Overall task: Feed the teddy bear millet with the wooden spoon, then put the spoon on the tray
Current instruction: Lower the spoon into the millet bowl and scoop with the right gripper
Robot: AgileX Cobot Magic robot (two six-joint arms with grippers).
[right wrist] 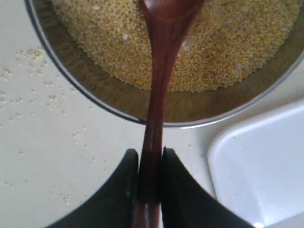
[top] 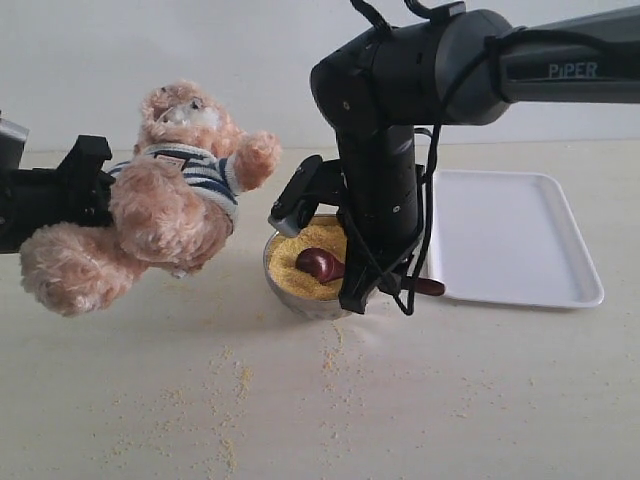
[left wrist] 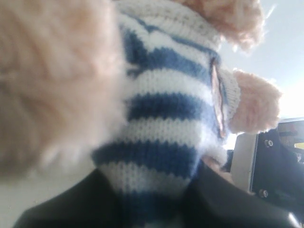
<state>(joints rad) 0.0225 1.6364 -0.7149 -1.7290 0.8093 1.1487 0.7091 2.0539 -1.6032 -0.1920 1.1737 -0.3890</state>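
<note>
While the right tool (right wrist: 149,159) clenches the wooden spoon (right wrist: 159,71) by its handle, scoop sunk in the millet (right wrist: 228,52) mid-frame, any tilt crossing left to the teddy bear (top: 170,200), clamped in the left tool (left wrist: 152,209), would probably spill grains.

The left arm reaches in level, its end effector (top: 92,188) clamped on the teddy bear (top: 170,200). The right arm bends steeply downward, its end effector (right wrist: 150,164) pinching the wooden spoon (right wrist: 159,71) by its handle.

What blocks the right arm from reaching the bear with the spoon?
Probably nothing, so yes: the right gripper grips the spoon on the millet, and the bear hangs close beside the bowl.
</note>
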